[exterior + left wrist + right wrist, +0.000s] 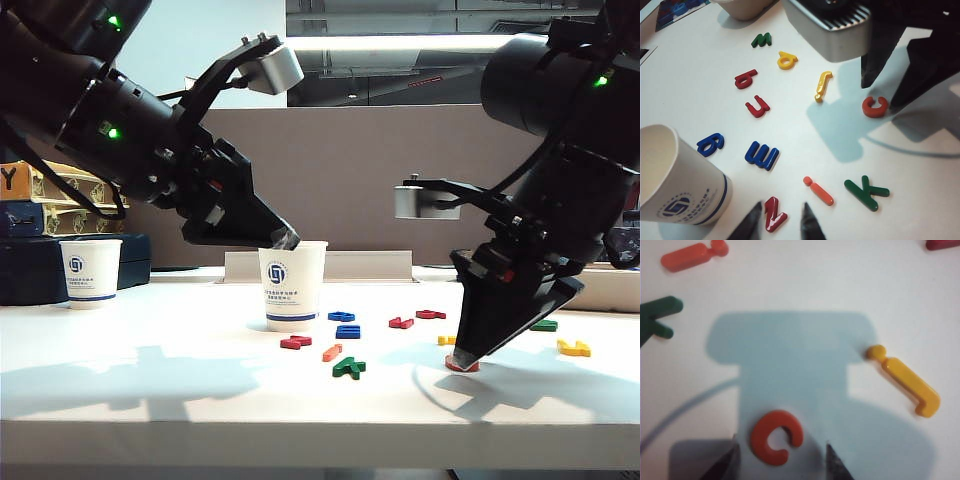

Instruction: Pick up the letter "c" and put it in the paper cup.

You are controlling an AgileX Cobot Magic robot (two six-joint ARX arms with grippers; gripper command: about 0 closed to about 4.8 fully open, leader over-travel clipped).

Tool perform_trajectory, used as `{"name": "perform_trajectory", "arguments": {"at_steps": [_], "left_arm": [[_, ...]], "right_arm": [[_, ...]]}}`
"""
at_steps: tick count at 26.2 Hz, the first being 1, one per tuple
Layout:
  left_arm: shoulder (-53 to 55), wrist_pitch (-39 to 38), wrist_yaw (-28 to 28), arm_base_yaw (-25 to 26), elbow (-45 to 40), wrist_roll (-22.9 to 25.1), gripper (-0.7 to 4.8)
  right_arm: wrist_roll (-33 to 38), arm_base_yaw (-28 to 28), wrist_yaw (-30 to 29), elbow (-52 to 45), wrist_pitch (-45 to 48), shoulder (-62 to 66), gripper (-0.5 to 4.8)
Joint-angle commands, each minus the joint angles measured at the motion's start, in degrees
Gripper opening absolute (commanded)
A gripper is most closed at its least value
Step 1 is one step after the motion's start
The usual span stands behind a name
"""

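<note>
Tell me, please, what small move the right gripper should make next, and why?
Probably close the right gripper on the letter c. Its open fingertips already straddle the c, which lies flat on the table, so squeezing should secure it before lifting toward the paper cup. The left gripper hangs open by the cup, clear of the c.
</note>
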Motion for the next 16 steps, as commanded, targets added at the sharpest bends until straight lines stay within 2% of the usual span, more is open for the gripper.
{"name": "perform_trajectory", "arguments": {"at_steps": [1,16], "left_arm": [[-0.11,0.37,0.00,0.00,0.35,-0.17,0.93],[-0.11,0.37,0.00,0.00,0.35,-0.17,0.93]], "right_arm": [[0.07,0.00,-0.48,0.09,1.18,-0.04,2.15],[0.09,0.00,-0.48,0.09,1.66,0.13,2.16]]}}
